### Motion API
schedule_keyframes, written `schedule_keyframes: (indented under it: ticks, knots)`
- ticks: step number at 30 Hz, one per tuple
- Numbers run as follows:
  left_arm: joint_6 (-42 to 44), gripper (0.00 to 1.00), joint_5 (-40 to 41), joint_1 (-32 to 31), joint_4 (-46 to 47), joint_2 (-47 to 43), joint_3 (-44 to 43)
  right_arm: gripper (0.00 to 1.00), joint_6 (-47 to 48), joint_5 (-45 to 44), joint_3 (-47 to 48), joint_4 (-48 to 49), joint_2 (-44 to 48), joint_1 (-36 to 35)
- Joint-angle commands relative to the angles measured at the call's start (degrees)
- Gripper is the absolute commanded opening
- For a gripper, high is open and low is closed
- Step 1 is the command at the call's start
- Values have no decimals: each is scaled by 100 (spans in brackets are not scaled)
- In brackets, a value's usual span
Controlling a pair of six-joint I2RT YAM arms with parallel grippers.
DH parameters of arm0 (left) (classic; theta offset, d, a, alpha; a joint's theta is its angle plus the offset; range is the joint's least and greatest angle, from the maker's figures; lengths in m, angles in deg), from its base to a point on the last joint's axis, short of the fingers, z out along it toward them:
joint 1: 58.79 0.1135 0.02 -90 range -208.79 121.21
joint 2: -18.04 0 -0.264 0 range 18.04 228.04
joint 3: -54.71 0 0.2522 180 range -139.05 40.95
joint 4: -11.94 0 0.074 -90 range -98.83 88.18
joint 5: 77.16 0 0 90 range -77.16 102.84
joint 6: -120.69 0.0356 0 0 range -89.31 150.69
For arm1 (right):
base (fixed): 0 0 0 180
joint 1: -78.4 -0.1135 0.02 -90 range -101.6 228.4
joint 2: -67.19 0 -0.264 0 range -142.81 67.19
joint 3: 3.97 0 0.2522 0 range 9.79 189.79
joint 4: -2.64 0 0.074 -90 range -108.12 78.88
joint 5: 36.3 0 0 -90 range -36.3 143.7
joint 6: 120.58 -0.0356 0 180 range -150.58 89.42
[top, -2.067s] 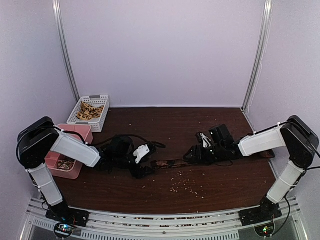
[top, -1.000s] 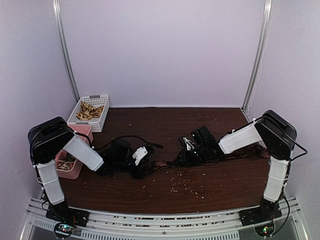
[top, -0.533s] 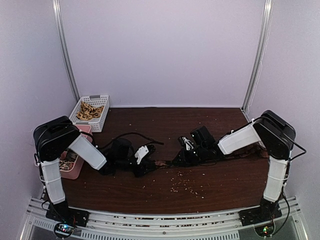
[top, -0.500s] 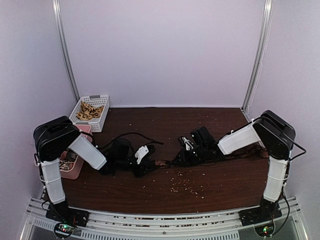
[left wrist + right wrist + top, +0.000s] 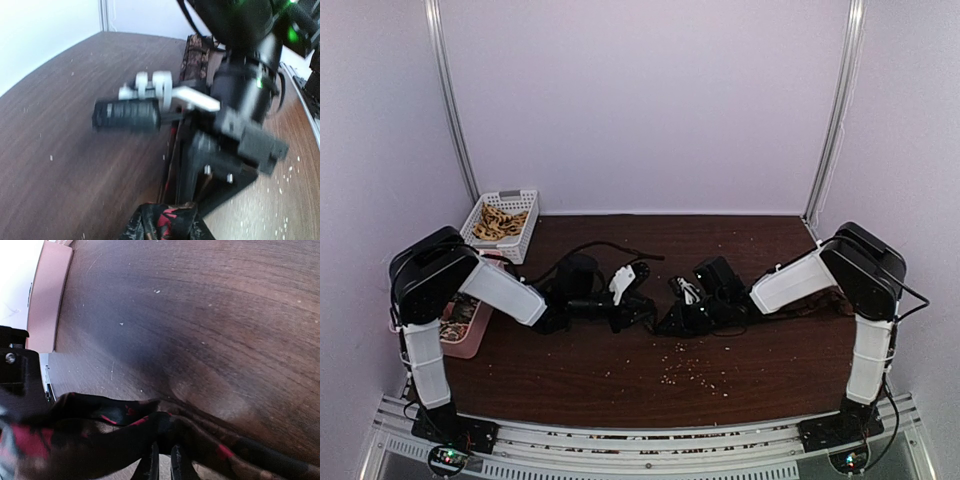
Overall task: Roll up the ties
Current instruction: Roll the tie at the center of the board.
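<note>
A dark tie [image 5: 100, 435] with small red marks lies along the brown table, running right under the right forearm [image 5: 817, 301]. My right gripper [image 5: 165, 466] is shut on a fold of it, the fabric draped over the narrow fingers [image 5: 152, 465]. My left gripper [image 5: 164, 229] holds a bunched end of the same tie [image 5: 167, 220] a little above the table. In the top view the left gripper [image 5: 642, 312] and right gripper [image 5: 667, 322] stand almost touching at mid-table. The left wrist view shows the right gripper's black body [image 5: 235, 145] close ahead, with the tie strip [image 5: 192, 55] trailing past it.
A white basket [image 5: 503, 225] holding tan ties stands at the back left. A pink bin [image 5: 470, 320] sits by the left arm. Pale crumbs [image 5: 690, 372] are scattered in front of the grippers. Black cables loop behind the left wrist [image 5: 610, 248].
The left gripper has swung right and slightly back, closing in on the right gripper, and its jaws have closed on the tie's end. The right gripper has crept left.
</note>
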Motion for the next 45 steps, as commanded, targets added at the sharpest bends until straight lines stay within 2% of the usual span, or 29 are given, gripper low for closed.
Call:
schedule_keyframes:
  ticks: [1,6,17,22,24,28,32,45]
  knots:
    - [-59,26,-224,-78,-58,379,-499,11,-71,-80,47,-188,-219,-115]
    - [25,26,-288,-80,-347,710,-728,13,-14,-62,-50,-227,52,-66]
    - [232,26,-208,-91,-704,538,-692,32,338,240,-576,-445,1236,396]
    - [522,27,-91,-246,-1158,695,-1046,47,-267,660,-666,297,1298,586]
    - [553,27,-45,-278,-1181,758,-1126,49,-558,777,-541,446,1121,581]
    - [534,27,0,-287,-1152,802,-1154,50,-762,810,-345,494,814,516]
    - [572,27,52,-296,-1235,800,-1207,47,-562,733,-55,112,618,360]
    - [624,27,169,-298,-1359,856,-1336,31,16,571,245,-735,349,297]
